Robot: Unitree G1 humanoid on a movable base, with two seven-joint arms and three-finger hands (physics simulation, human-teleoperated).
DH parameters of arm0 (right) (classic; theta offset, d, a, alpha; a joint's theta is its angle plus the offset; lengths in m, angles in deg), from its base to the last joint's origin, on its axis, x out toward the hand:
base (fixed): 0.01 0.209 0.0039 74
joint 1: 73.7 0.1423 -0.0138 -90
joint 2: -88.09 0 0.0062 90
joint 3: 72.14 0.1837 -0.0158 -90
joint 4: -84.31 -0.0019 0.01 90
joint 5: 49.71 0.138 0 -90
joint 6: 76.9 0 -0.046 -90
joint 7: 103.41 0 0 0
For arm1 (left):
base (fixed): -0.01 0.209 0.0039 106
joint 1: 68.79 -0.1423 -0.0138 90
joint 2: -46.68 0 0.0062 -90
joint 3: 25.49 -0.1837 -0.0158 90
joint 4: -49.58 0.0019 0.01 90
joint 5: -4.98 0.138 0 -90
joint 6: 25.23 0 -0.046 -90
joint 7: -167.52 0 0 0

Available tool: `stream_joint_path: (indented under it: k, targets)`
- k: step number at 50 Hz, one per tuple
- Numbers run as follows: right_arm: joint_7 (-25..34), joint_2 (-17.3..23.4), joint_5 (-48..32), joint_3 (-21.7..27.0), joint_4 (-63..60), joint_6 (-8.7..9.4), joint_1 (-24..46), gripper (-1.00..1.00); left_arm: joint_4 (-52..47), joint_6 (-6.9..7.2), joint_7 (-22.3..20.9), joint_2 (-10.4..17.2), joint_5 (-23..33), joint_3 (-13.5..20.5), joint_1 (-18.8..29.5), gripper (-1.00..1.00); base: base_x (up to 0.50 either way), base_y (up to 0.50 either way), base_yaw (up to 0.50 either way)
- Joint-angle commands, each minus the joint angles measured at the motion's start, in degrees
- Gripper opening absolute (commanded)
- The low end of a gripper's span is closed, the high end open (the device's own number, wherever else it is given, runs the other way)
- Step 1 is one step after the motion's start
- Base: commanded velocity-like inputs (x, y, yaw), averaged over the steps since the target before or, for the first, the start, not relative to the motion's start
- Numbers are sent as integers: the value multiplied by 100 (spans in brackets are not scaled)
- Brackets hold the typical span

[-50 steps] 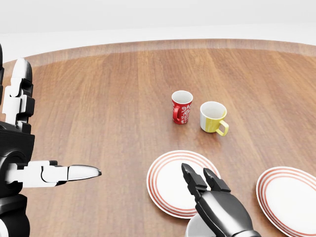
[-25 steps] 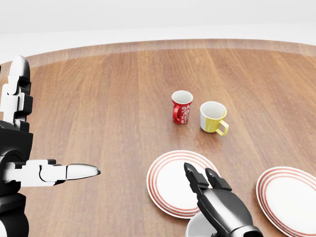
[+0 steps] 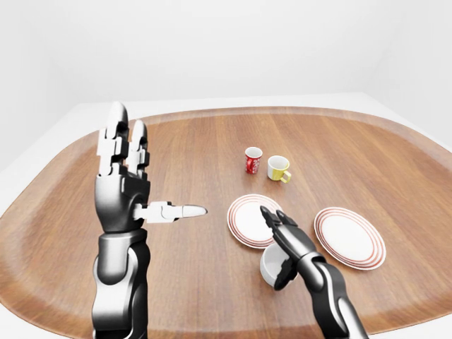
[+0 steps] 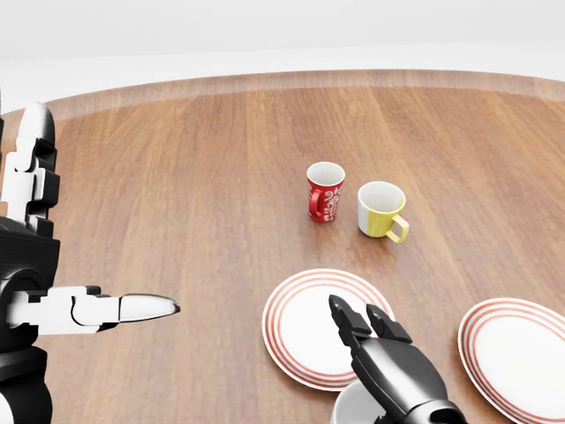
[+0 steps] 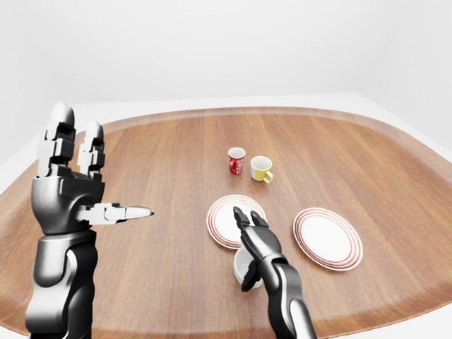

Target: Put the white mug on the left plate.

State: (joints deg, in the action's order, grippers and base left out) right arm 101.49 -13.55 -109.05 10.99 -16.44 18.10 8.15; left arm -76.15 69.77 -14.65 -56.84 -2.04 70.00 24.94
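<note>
Sitting on the tabletop [image 3: 198,282] just below the left plate [image 3: 247,220] in the left-eye view, the white mug [image 3: 270,263] is not yet placed — the task looks barely begun. The right hand [image 3: 286,244] curls over it, fingers spread, not visibly gripping. The left hand [image 3: 131,194] stands raised and open, well apart. Red mug [image 3: 253,160], yellow mug [image 3: 277,168] and right plate [image 3: 349,237] leave room; the tabletop's near edge lies close below.

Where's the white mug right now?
In the left-eye view the plain white mug sits on the wooden table low and right of centre, just below the left red-ringed plate, under the right hand.
</note>
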Motion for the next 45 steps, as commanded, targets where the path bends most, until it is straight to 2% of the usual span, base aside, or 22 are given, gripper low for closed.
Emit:
stream_joint_path:
  k: [1, 13, 36, 39, 40, 41, 42, 43, 45]
  targets:
    - [31, 12, -57, -17, 123, 0, 42, 100, 17, 0, -3, -1, -1, 5, -8, 98, 0, 0, 0]
    - [141, 61, -276, -56, 306, 0, 49, 100, -4, 0, -1, 2, -9, 10, -3, 97, 0, 0, 0]
    - [-82, 126, -396, 42, 941, 0, 128, 100, -29, 0, 1, 1, -3, 4, -6, 97, 0, 0, 0]
    - [-113, 145, -402, 16, 979, -73, 91, 100, -23, 0, -6, -4, 4, -7, -26, 97, 0, 0, 0]
    - [-107, 144, -398, 17, 961, -87, 85, 55, -20, 0, -7, -5, 8, -8, -29, 97, 0, 0, 0]
    - [-73, 143, -378, 13, 914, -112, 56, -45, -23, 0, -2, -5, 2, -2, -19, 97, 0, 0, 0]
    - [-75, 145, -381, 13, 906, -125, 52, -90, -27, 0, -2, -5, 0, -3, -16, 97, 0, 0, 0]
    - [-61, 140, -352, 17, 889, -147, 41, -100, -19, 0, -7, -8, 7, -12, -32, 97, 0, 0, 0]
    - [-52, 130, -339, 23, 864, -146, 27, -100, -7, 0, -11, -12, 10, -14, -45, 97, 0, 0, 0]
